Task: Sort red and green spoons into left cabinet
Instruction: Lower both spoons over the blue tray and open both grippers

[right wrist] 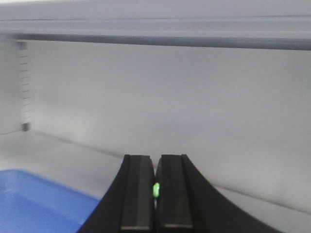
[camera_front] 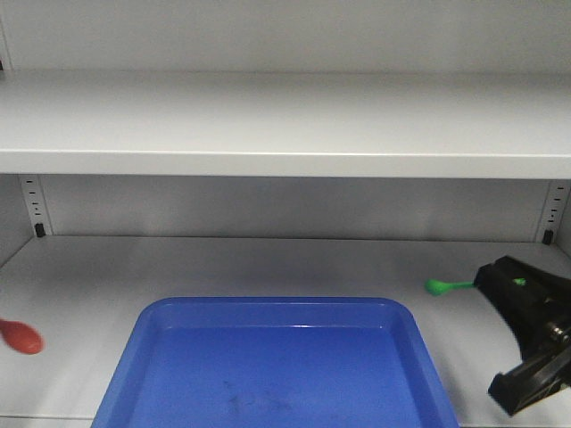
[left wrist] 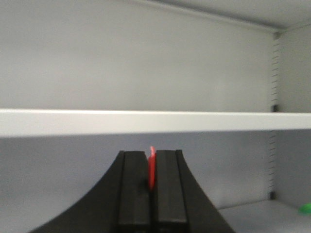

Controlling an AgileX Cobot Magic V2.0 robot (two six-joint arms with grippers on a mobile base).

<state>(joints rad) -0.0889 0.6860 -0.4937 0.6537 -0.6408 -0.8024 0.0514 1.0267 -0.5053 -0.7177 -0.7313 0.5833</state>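
**Both spoons pinched in front of the cabinet**

At far left my left pincer [left wrist: 151, 191] is pressed on the red spoon [camera_front: 20, 336], whose bowl hangs in front of the grey cabinet [camera_front: 285, 125]; from the wrist the red plastic shows edge-on between the pads; a blue tray [camera_front: 277, 361] sits on the shelf in the middle; at right my right pincer [right wrist: 155, 194] is clamped on the green spoon [camera_front: 446, 286], its bowl pointing left, in front of the cabinet, near the tray's far right corner.
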